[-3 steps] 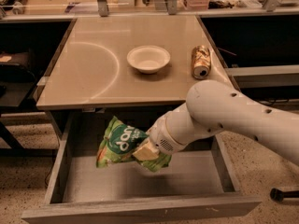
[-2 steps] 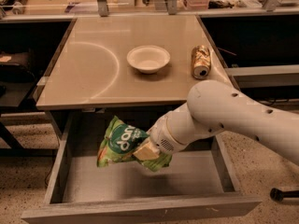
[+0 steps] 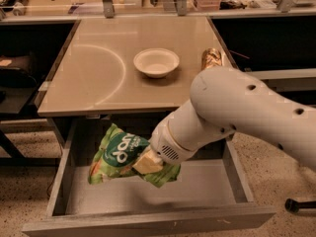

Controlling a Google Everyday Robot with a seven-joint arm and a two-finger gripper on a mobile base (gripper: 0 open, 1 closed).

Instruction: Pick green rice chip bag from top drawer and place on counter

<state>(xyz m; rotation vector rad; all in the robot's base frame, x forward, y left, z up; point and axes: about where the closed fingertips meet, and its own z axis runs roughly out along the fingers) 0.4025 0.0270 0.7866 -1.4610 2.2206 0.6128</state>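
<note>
Hand (image 3: 147,163) grips green rice chip bag (image 3: 117,153) right edge, over top drawer (image 3: 200,191).

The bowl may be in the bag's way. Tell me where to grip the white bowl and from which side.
Best take the white bowl by its near rim, coming down from above: it sits upright and open on the counter, so the jaws can straddle the lip, one inside, one outside. The gripper is occupied, shut on the green rice chip bag over the top drawer.

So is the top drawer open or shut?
Open: top drawer pulled out, grey bottom showing. The hand holds the green rice chip bag above it.
</note>
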